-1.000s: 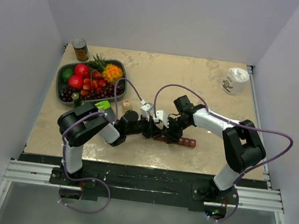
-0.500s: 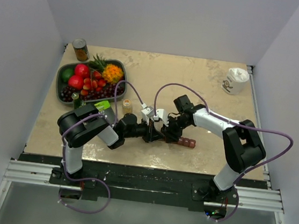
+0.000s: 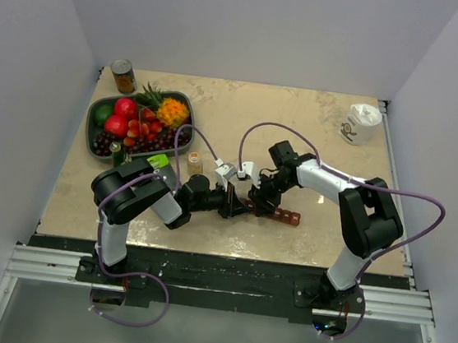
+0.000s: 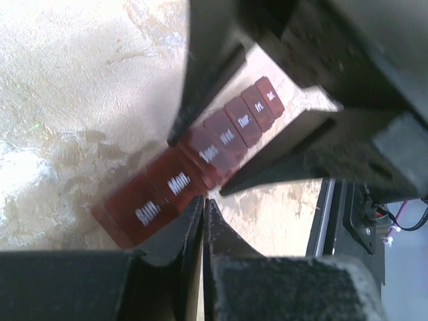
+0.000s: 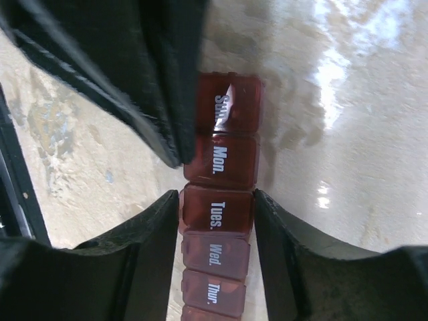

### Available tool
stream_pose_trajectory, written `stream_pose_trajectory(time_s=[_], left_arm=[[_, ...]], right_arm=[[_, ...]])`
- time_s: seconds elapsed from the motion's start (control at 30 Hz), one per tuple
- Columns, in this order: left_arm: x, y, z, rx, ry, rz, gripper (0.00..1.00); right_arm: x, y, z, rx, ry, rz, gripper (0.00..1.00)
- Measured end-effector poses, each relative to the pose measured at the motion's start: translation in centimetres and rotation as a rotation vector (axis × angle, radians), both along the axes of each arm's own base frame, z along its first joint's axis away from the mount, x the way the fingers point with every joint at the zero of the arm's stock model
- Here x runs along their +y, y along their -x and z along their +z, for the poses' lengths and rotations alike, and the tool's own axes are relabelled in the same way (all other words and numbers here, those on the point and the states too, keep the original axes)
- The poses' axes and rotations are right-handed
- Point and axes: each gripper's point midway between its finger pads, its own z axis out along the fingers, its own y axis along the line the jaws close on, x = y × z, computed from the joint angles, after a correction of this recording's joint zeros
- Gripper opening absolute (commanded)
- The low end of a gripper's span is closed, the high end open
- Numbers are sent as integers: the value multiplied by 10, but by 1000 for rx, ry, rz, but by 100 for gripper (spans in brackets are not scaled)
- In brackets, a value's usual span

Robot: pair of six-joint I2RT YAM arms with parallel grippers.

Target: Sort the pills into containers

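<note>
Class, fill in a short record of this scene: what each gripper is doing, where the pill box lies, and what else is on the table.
Pill box: dark red strip labelled by weekday, flat on the table
Right gripper: opening around it at Tues
Left gripper: shut, tips at the Sun-Mon edge
Pill bottle: upright near the fruit bowl, untouched
Also there: can, white cup

From above I see only the right end of the pill organizer [image 3: 288,218] and a bit between the grippers, near the table's [image 3: 338,159] front edge; the left gripper [image 3: 240,207] and right gripper [image 3: 260,203] cover the rest. On the right wrist camera it runs off the bottom edge past Thur, and on the left wrist the Tues lettering is smeared. The pills [image 3: 194,167] in their clear bottle [image 3: 195,158] are just a tan speck.
</note>
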Motion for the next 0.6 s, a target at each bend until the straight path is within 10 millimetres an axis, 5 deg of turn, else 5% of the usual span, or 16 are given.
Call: stream_pose_trajectory(time_s=[0.2, 0.6], left_arm=[[11, 13, -21, 66, -71, -9, 9], [13, 14, -20, 60, -84, -15, 11]], right_arm=[[-12, -21, -2, 22, 8, -70, 70], [-15, -37, 8, -1, 5, -137, 66]])
